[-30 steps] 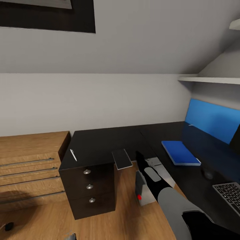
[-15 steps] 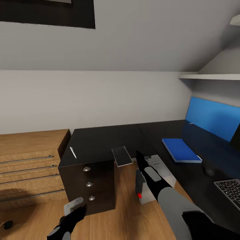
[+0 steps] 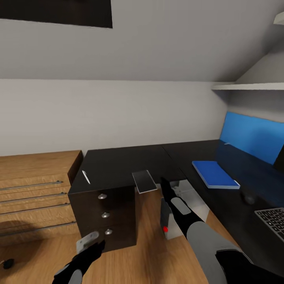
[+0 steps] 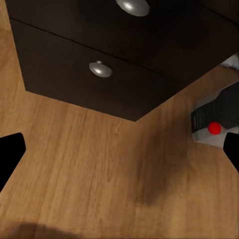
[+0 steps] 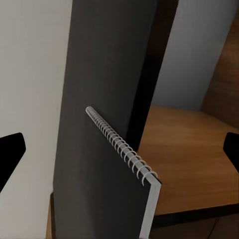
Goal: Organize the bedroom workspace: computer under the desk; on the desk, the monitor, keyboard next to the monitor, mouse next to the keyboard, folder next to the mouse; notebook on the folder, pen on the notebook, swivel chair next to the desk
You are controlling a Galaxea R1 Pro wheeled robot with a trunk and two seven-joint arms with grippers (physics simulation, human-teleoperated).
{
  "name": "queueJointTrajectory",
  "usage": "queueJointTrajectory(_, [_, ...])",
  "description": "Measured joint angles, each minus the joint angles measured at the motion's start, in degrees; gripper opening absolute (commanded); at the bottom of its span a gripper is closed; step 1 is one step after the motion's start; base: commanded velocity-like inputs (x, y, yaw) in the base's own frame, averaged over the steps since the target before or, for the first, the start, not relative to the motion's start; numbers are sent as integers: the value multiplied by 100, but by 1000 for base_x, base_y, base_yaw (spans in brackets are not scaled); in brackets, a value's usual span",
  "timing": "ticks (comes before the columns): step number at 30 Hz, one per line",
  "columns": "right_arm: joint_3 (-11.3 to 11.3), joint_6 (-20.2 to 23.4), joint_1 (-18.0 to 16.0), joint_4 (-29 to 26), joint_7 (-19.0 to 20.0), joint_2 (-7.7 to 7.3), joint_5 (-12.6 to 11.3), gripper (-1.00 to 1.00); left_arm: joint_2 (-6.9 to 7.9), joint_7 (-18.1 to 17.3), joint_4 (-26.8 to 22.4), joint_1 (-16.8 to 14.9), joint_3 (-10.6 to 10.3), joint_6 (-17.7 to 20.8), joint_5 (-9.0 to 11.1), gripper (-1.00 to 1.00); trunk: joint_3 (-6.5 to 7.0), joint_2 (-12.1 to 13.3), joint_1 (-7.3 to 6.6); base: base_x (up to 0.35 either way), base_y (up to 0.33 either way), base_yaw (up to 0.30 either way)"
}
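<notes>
The thin black notebook (image 3: 144, 182) lies on the black desk top (image 3: 126, 161), one end hanging over the front edge; in the right wrist view its spiral binding (image 5: 119, 144) faces me. My right gripper (image 3: 163, 188) hovers just right of the notebook, open, and its fingertips (image 5: 10, 152) stand wide apart with nothing between them. The whitish pen (image 3: 86, 177) rests near the desk's left corner. Further right on the desk lie the blue folder (image 3: 215, 174), the mouse (image 3: 248, 199) and the keyboard (image 3: 272, 221). Under the desk stands the grey computer (image 3: 167, 221). My left gripper (image 3: 94, 247) hangs open low before the drawers.
A dark drawer unit (image 3: 104, 215) with round silver knobs carries the desk's left end. A light-wood cabinet (image 3: 35, 197) stands to its left. The blue back panel (image 3: 254, 136) and a white shelf (image 3: 248, 86) are at the right. Wood floor (image 4: 99, 169) lies below.
The camera has shifted, so the whole scene sits a little higher. My left arm has risen into view at the bottom left. The right arm and the notebook have hardly moved.
</notes>
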Motion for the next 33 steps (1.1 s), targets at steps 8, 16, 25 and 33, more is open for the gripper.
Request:
queueJointTrajectory(8, [7,4,0,14,5,0,0,100,41,6,31,0,-1,-37,0,100,-144,-321,176,0,0,0])
queueJointTrajectory(16, [23,37,0,35,29,0,1,100,110,10,33,0,6,-42,-1,100,-270,-603,330,0,0,0])
queueJointTrajectory(25, [40,440,7,54,43,2,-10,100,114,2,42,0,-2,-41,-1,100,-270,-603,330,0,0,0])
queueJointTrajectory(33, [41,1040,7,57,57,2,-19,100,123,9,59,0,-1,-41,-1,100,-270,-603,330,0,0,0])
